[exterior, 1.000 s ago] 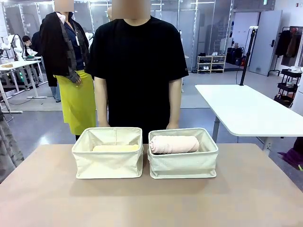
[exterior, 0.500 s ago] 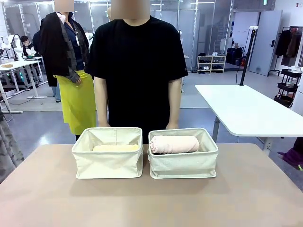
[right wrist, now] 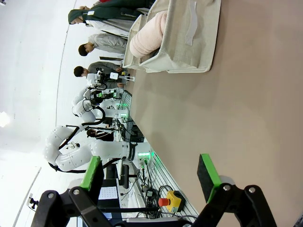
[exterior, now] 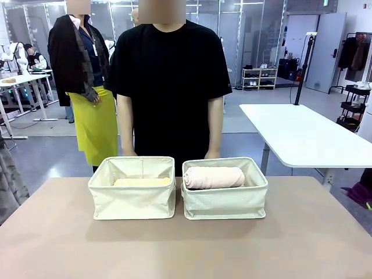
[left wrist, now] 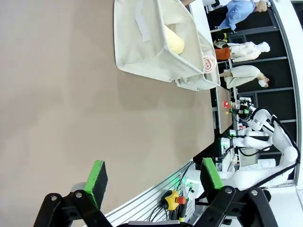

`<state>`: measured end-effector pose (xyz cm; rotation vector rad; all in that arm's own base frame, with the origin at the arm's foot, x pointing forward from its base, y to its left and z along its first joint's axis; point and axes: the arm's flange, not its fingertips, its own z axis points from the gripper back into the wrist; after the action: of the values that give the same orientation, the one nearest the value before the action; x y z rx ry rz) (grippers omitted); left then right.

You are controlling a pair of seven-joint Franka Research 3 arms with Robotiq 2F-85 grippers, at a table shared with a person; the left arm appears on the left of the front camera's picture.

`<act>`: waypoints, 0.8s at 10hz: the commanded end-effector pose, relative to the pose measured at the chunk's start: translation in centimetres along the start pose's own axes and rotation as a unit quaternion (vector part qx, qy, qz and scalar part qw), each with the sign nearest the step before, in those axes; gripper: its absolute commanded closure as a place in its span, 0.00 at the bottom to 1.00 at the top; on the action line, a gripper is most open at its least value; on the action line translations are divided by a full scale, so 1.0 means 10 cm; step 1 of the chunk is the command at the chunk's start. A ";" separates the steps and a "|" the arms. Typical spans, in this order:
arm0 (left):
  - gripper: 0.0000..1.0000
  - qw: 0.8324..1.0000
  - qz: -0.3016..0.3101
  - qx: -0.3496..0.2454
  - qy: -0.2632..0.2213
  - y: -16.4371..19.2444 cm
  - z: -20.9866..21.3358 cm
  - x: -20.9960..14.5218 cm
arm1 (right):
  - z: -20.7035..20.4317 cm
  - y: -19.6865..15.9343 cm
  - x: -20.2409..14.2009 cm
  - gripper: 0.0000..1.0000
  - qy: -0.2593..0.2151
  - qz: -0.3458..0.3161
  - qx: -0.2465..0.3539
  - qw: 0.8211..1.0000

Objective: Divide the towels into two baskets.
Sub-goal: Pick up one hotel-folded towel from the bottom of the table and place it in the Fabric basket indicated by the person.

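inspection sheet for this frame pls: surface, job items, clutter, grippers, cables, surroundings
Surface: tan table, bare around the baskets.
Job's things: left basket holds a pale yellow towel; right basket holds a pale pink towel. Baskets side by side.
Clutter: nothing seen.
Grippers: left gripper open, holding nothing; right gripper open, holding nothing; both off the baskets.
Cables: loose wiring by an emergency-stop button past the table edge.
Surroundings: person standing behind the baskets; white table beyond.

a tan table point(exterior: 186, 244) carries two cream fabric baskets side by side near its far edge. the left basket point(exterior: 132, 195) and the right basket point(exterior: 224, 200) nearly touch.
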<state>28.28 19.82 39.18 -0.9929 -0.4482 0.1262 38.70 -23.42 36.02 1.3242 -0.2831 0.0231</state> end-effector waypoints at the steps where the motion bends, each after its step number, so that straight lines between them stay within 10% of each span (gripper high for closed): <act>1: 0.00 1.000 0.000 -0.011 -0.005 0.00 0.02 0.00 | -0.03 0.05 -0.03 0.00 -0.001 -0.011 -0.007 1.000; 8: 0.00 1.000 0.000 -0.011 -0.005 0.00 0.02 0.00 | -0.03 0.05 -0.03 0.00 -0.001 -0.011 -0.007 1.000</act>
<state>28.27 19.83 39.18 -0.9927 -0.4485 0.1268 38.70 -23.42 36.02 1.3242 -0.2831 0.0231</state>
